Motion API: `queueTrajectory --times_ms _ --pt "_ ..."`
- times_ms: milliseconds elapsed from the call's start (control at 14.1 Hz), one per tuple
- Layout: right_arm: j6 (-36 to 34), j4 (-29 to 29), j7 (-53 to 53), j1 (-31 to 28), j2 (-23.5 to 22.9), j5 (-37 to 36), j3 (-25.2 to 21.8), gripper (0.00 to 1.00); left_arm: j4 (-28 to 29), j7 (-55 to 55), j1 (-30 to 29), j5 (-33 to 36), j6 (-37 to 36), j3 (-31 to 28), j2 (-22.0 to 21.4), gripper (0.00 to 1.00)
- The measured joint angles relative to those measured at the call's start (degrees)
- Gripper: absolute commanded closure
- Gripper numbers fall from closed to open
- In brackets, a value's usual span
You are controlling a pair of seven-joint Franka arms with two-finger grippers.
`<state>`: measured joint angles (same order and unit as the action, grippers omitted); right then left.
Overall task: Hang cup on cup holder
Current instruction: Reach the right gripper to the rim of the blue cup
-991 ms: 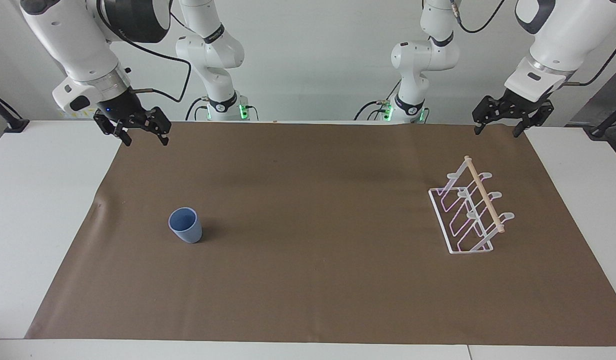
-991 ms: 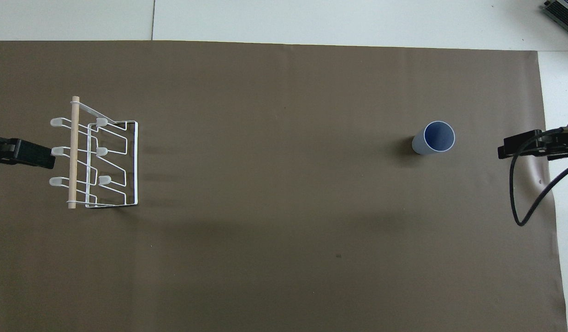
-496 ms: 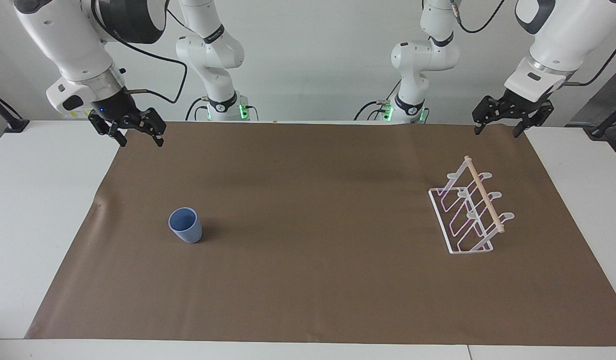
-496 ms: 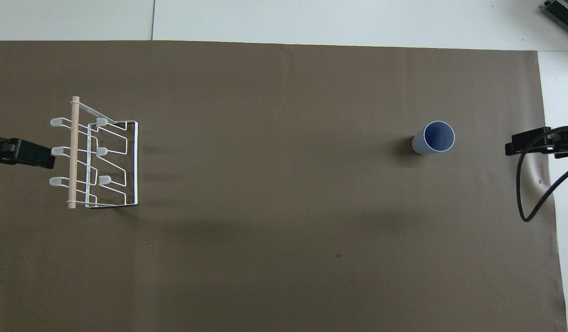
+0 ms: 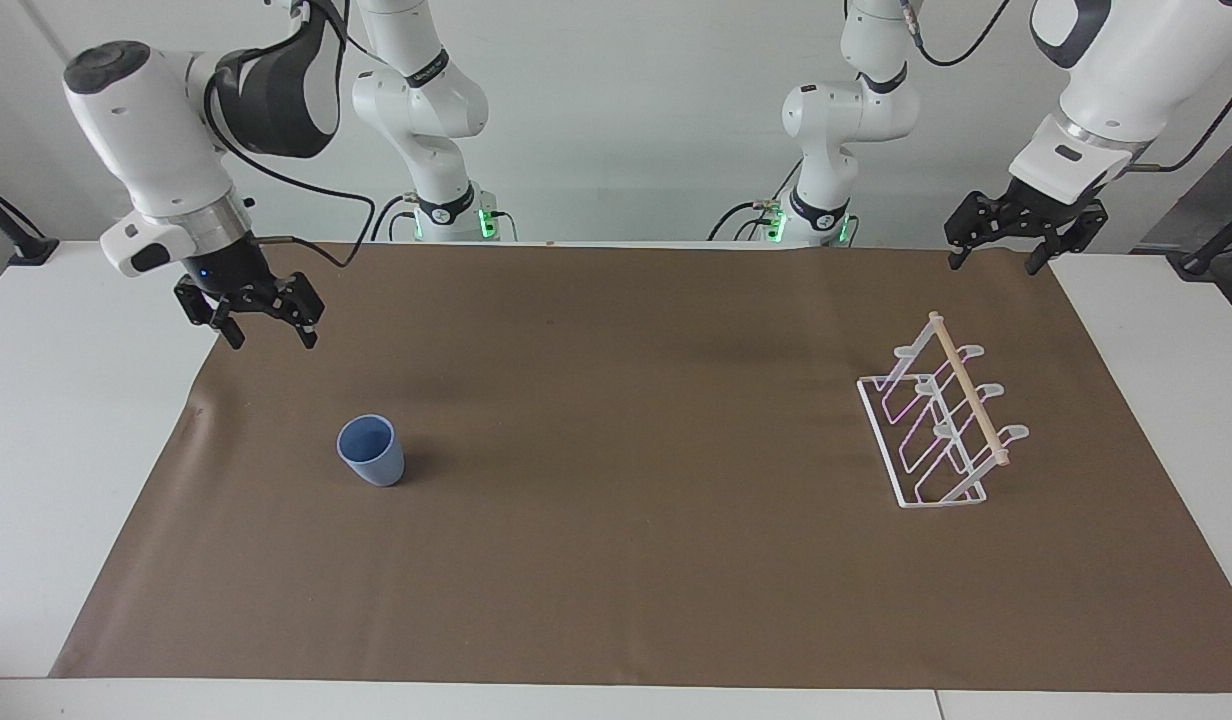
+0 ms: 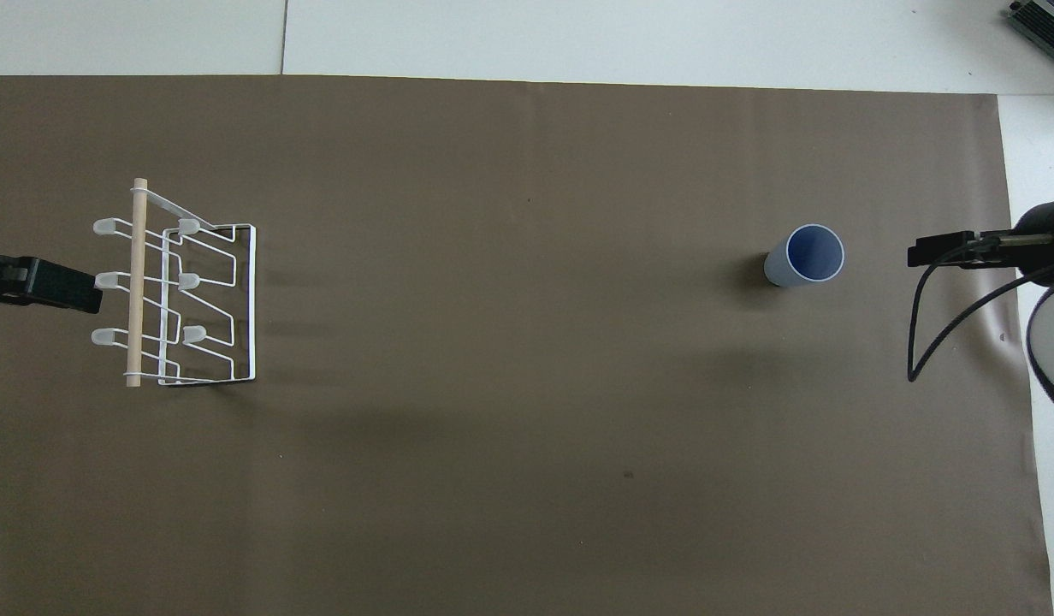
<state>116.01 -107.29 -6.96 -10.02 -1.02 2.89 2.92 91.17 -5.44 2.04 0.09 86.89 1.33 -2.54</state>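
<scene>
The right gripper (image 5: 261,325), jaws wide and empty, has dropped lower toward the upright cup (image 5: 371,451) at its end of the mat, closing in for the pickup, while the open left gripper (image 5: 1006,245) waits above the cup holder (image 5: 941,425).

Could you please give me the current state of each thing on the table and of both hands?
cup: upright on the brown mat, mouth up, free of both hands, at the right arm's end.
cup holder: standing on the mat at the left arm's end, every prong bare.
right hand: open, holding nothing, in the air over the mat's edge.
left hand: open, holding nothing, waiting over the mat's end beside the cup holder.
brown mat: lying flat.
</scene>
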Motion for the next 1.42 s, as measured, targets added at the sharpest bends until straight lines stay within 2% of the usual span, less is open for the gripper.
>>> queueTrajectory --times_ms 212,496,779,1062,1416 --pt "7.77 -3.07 0.0 0.05 -3.93 0.0 0.17 0.0 0.0 0.0 0.0 0.0 0.0 0.0 0.0 0.0" --pt "13.75 -3.32 -0.01 0.06 -7.95 0.0 0.17 0.0 0.0 0.0 0.0 0.0 0.0 0.0 0.0 0.0" --pt "18.33 -4.14 -0.01 0.18 -9.15 0.0 0.24 0.0 0.0 0.0 0.0 0.0 0.0 0.0 0.0 0.0" --pt "22.32 -4.58 0.04 0.91 -12.21 0.0 0.58 0.0 0.0 0.0 0.0 0.0 0.0 0.0 0.0 0.0" --pt "24.68 -4.85 0.61 1.43 -15.01 0.0 0.64 0.0 0.0 0.0 0.0 0.0 0.0 0.0 0.0 0.0"
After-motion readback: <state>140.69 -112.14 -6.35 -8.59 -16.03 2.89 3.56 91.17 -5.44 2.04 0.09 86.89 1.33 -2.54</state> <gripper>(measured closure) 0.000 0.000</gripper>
